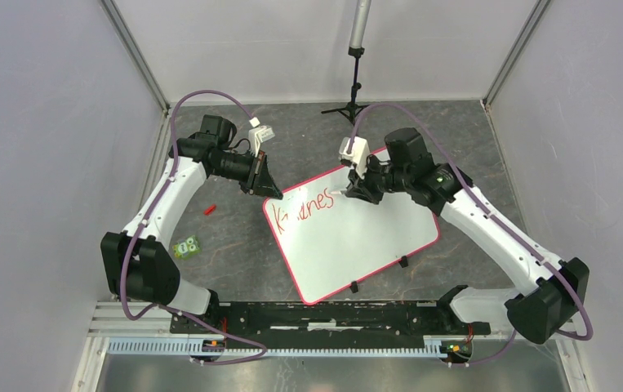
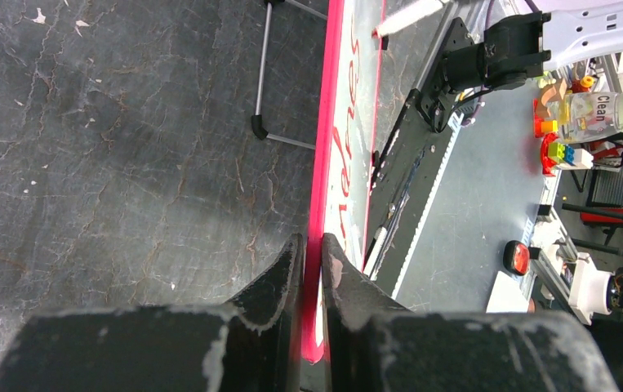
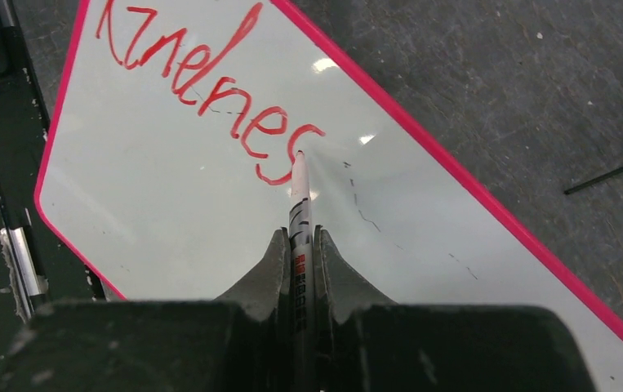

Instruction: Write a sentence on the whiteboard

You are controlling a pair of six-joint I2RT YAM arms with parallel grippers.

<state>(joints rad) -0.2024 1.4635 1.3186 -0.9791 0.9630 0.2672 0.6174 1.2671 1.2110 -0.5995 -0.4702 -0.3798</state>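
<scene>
**White Shells, Black Joints, Purple Cables**

At the black base rail [image 1: 324, 314], the left arm [image 1: 161, 200] and right arm [image 1: 496, 238] each start in a bulky black housing. Farther from the rail come white link shells, then black wrists topped by white camera mounts [image 1: 260, 131]. A purple cable [image 1: 210, 96] loops along each arm. The left claw [image 2: 312, 245] and right claw [image 3: 298, 241] have matte black wedge fingers [image 3: 263, 278], edges scuffed pale.

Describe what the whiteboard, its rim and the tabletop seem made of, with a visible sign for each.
The whiteboard looks like a glossy coated sheet: lamp glints show on it. Its rim seems pink-red plastic: even colour, rounded corner. The tabletop is dark grey, matte, veined like stone or a mat; unclear which.
</scene>
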